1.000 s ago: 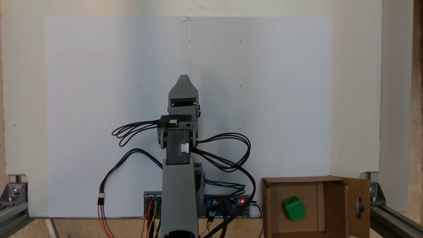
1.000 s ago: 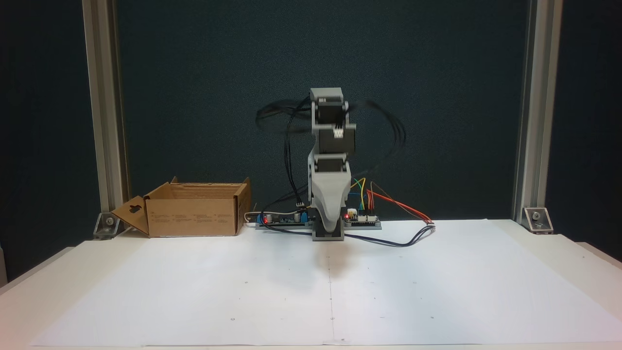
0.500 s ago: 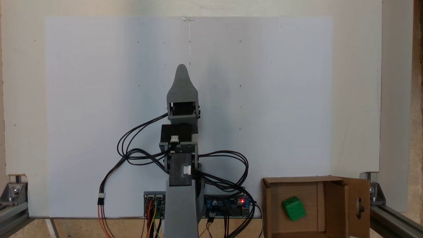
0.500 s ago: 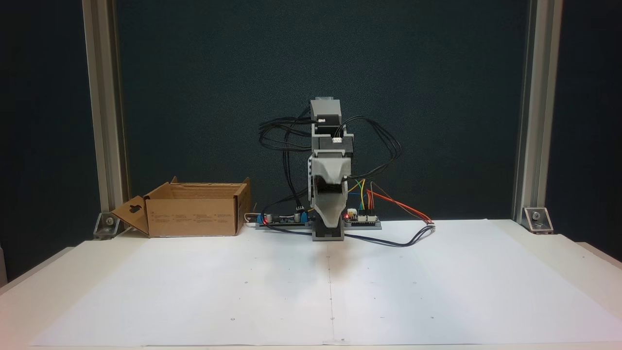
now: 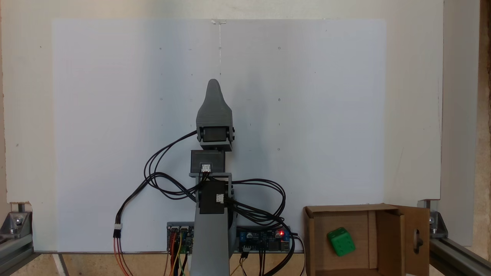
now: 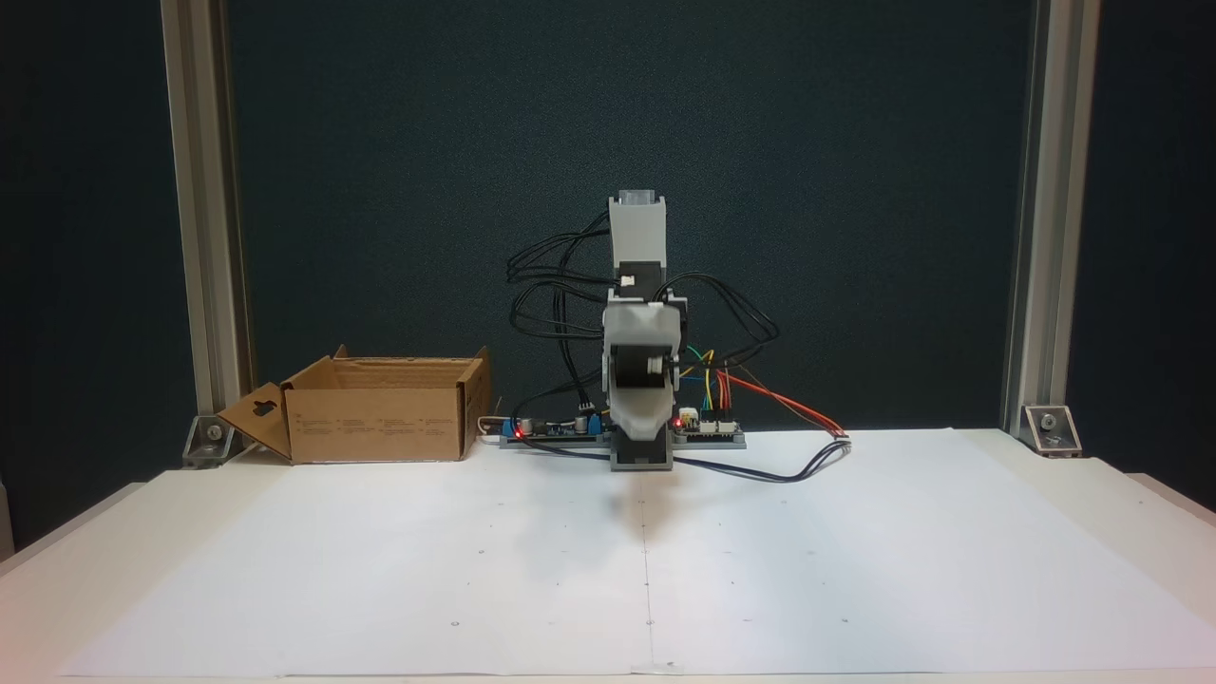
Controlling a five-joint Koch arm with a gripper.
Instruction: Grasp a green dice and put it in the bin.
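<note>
Inside bin (image 5: 312, 237): one green dice (image 5: 341, 241); end effector (image 5: 213, 86) empty.

Pincer (image 5: 213, 85): in the top-down fixed view one grey tip shows, jaws stacked one behind the other, so the gap between them can't be read. In the front fixed view the pincer (image 6: 638, 439) points at the camera and merges with the arm base behind it; jaw state unreadable there too.

Arm base (image 5: 210, 253) cut by the bottom edge in the top-down fixed view, likewise the coloured wires (image 5: 176, 260).

Bin (image 5: 318, 230): its near wall is cropped by the same edge. In the front fixed view the bin (image 6: 380, 423) walls hide its inside. Print on its front too small to read.

Green dice (image 5: 341, 241) pips: same green, count unclear.
</note>
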